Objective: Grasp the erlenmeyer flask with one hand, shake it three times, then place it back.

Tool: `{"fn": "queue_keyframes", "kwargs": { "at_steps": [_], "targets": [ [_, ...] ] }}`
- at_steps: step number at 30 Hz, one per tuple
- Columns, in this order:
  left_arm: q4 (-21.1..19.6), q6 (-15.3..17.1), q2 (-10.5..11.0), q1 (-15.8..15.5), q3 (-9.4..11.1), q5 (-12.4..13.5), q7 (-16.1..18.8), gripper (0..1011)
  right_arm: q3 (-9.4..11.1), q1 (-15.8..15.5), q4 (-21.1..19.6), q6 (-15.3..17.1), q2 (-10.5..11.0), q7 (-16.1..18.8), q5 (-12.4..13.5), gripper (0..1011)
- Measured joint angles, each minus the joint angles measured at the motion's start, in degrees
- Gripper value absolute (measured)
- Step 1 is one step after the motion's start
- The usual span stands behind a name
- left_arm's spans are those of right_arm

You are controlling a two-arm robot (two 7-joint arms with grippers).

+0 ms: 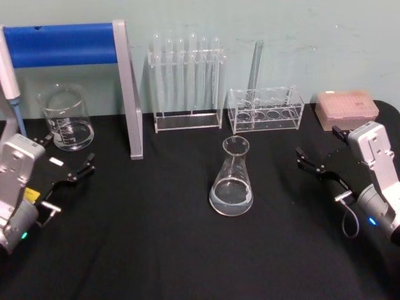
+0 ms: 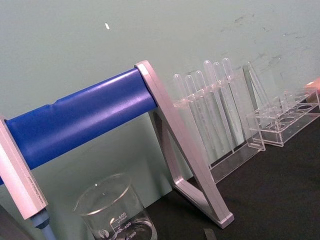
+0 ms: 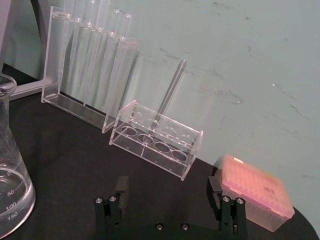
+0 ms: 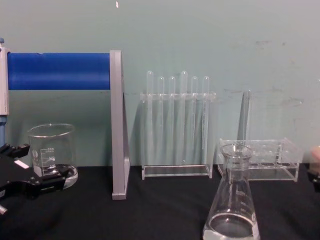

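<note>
The erlenmeyer flask (image 1: 232,178) stands upright on the black table at mid-table, with a little clear liquid in its base. It also appears in the chest view (image 4: 232,200) and at the edge of the right wrist view (image 3: 10,190). My right gripper (image 1: 319,150) hovers open to the flask's right, well apart from it, and nothing is between its fingers (image 3: 120,189). At the table's left side my left gripper (image 1: 65,153) is open too, just in front of a glass beaker (image 1: 65,119); it also shows low at the chest view's left edge (image 4: 32,167).
A stand with a blue bar (image 1: 69,44) and a grey post (image 1: 128,87) rises at the back left. Behind the flask are a tall test tube rack (image 1: 186,81) and a low clear rack (image 1: 265,109). A pink tip box (image 1: 347,107) sits back right.
</note>
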Motion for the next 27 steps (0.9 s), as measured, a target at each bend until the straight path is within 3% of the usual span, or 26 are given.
{"fn": "queue_keyframes", "kwargs": {
  "at_steps": [27],
  "targets": [
    [0.0, 0.0, 0.0, 0.0, 0.0, 0.0, 0.0, 1001, 0.0, 0.0, 0.0, 0.0, 0.0, 0.0, 0.0, 1003]
  ]
}}
